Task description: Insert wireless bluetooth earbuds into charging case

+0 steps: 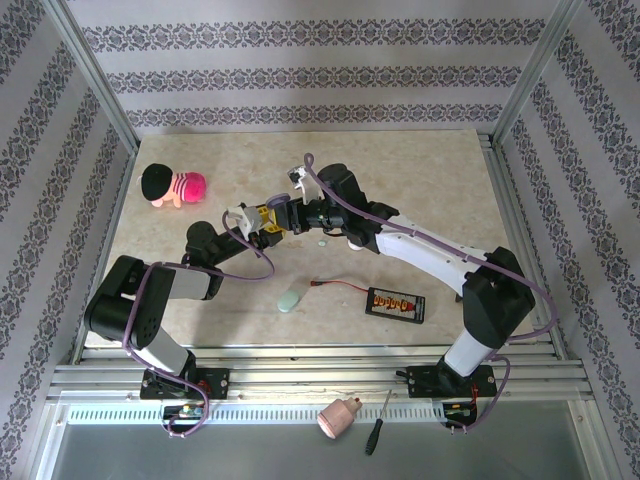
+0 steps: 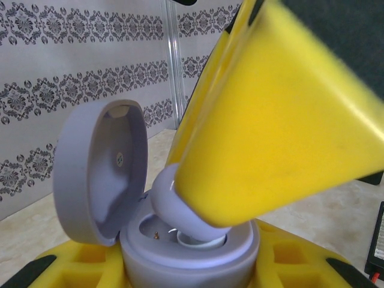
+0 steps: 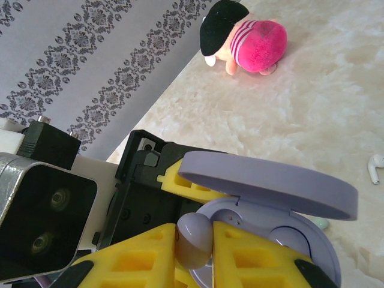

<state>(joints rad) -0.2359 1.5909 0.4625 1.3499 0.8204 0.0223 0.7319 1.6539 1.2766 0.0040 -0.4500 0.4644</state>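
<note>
While the left pincer (image 1: 268, 228) clamps the base of a lavender charging case (image 2: 192, 255) between its yellow fingers near the middle of the top view, the right pincer (image 3: 195, 237) meets it from the right, closed narrowly on a lavender earbud (image 2: 180, 210). Seen from the left wrist, the case stands upright at lower centre with its lid (image 2: 99, 174) swung open to the left. The bud is tilted, and its lower end is at the mouth of one socket in the base. Whether it is fully seated I cannot tell, since a big yellow finger of the right pincer covers its upper part. From the right wrist, the same bud sits pinched between two yellow fingers at the bottom of the frame, just in front of the open case. A white earbud (image 1: 320, 243) lies loose on the tabletop (image 1: 430, 190) just below the right arm's wrist in the top view. A pale green oval case (image 1: 289, 298) rests lower down, near the centre. To its right lies a black battery pack (image 1: 395, 303) with a red lead, and a pink and black plush toy (image 1: 172, 185) sits at upper left, well apart from the rest.
</note>
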